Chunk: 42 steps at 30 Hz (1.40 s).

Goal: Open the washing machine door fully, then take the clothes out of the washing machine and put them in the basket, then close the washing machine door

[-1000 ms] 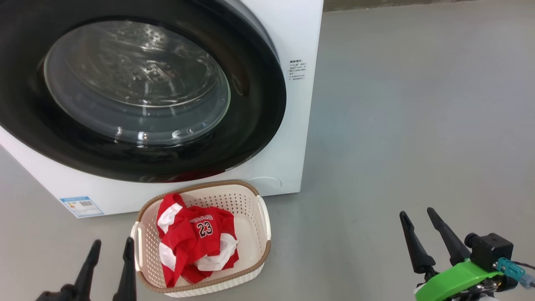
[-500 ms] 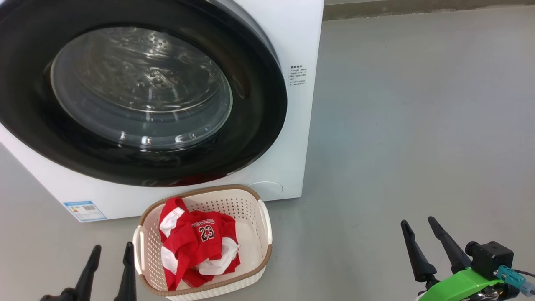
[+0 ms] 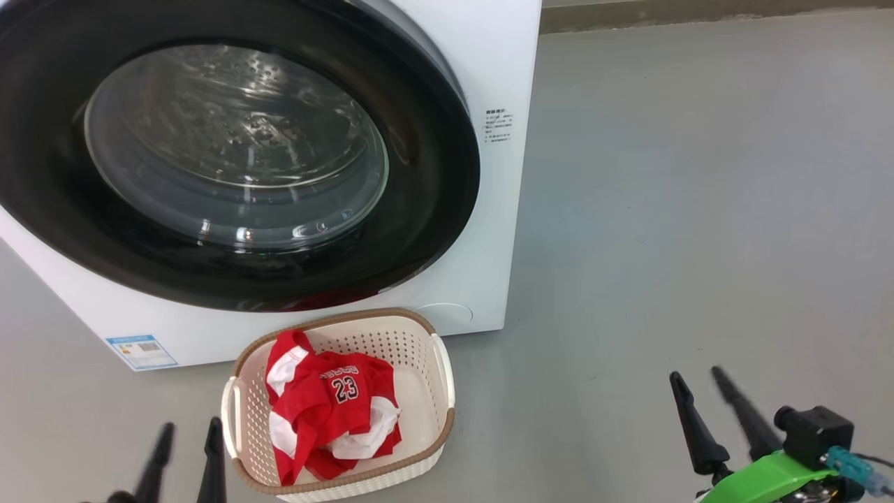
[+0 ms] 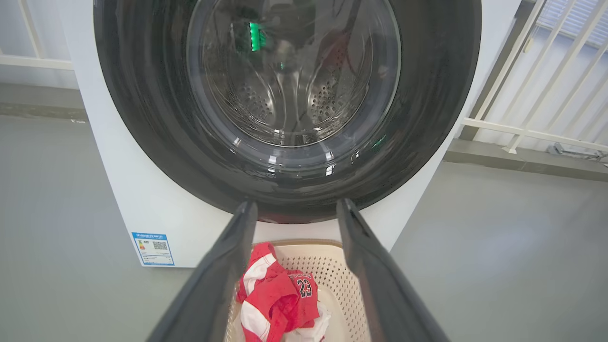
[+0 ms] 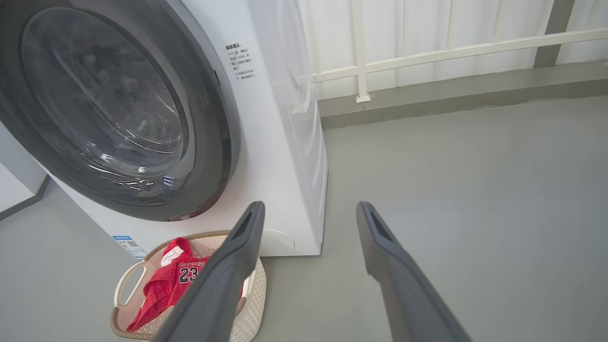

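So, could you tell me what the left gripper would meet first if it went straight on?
Most likely the lower rim of the washing machine door, after the left gripper passes over the basket; depth is unclear.

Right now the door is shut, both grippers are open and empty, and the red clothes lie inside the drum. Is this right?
One part is wrong. The clothes lie in the basket on the floor, as the head view shows. The rest holds: the door is shut, and the left gripper and right gripper are open and empty.
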### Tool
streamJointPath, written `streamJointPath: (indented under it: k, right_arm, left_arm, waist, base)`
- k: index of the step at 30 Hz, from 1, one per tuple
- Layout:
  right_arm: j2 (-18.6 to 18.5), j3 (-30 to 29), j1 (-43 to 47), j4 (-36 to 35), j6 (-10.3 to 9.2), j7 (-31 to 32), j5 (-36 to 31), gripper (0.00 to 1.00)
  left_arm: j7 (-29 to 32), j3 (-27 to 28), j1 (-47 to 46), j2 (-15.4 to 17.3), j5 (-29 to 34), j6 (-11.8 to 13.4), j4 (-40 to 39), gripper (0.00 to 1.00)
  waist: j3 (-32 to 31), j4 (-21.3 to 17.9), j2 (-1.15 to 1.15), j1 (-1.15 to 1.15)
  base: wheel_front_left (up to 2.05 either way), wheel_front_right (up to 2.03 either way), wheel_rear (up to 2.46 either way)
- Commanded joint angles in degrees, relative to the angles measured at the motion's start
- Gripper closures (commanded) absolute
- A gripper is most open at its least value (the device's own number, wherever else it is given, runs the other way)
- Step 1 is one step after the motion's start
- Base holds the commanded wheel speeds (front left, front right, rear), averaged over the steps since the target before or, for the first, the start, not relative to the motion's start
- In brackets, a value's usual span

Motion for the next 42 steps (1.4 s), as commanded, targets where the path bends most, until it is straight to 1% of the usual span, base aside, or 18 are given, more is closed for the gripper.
streamJointPath:
  k: [1,8,11,14,15,17,18,42]
  right_arm:
    - [0.1,0.0,0.0,0.2,0.0,0.0,0.0,1.0]
    - [2.0,0.5,0.1,5.1,0.0,0.1,0.1,1.0]
    - [2.1,0.2,0.0,4.9,0.0,0.5,1.8,1.0]
    - [2.3,0.0,0.0,4.6,-0.01,1.0,3.5,1.0]
    - [2.3,-0.1,0.0,4.6,-0.01,1.2,4.1,1.0]
    - [2.4,-0.4,0.0,4.4,-0.01,1.7,5.8,1.0]
    - [2.5,-0.4,-0.1,4.4,-0.01,1.8,6.4,1.0]
    - [3.5,-2.4,-0.7,2.9,-0.04,5.6,19.3,1.0]
  left_arm:
    - [0.0,0.0,0.0,-0.1,0.0,0.0,0.2,1.0]
    - [0.5,-1.1,0.5,-2.4,-0.2,0.0,4.8,1.0]
    - [0.9,-0.9,0.3,-2.3,-2.0,0.0,4.7,1.0]
    - [1.4,-0.8,0.1,-2.3,-3.8,0.0,4.7,1.0]
    - [1.6,-0.7,0.0,-2.3,-4.4,0.0,4.7,1.0]
    - [2.0,-0.6,-0.3,-2.3,-6.2,0.0,4.8,1.0]
    - [2.2,-0.5,-0.4,-2.3,-6.8,0.0,4.8,1.0]
    - [5.8,0.9,-2.5,-2.2,-20.4,0.0,4.9,1.0]
  waist:
    - [0.0,0.0,0.0,0.0]
    - [0.0,0.0,0.0,0.0]
    - [0.0,0.1,0.0,0.02]
    - [-0.2,0.2,0.0,0.13]
    - [-0.2,0.2,0.0,0.13]
    - [-0.2,0.3,0.0,0.03]
    - [-0.2,0.3,0.0,0.01]
    - [-0.5,0.9,0.0,0.0]
  base:
    - [0.0,0.0,0.0]
    - [0.0,0.0,0.0]
    - [0.0,0.0,0.0]
    - [0.0,0.0,0.0]
    - [0.0,0.0,0.0]
    - [0.0,0.0,0.0]
    - [0.0,0.0,0.0]
    - [0.0,0.0,0.0]
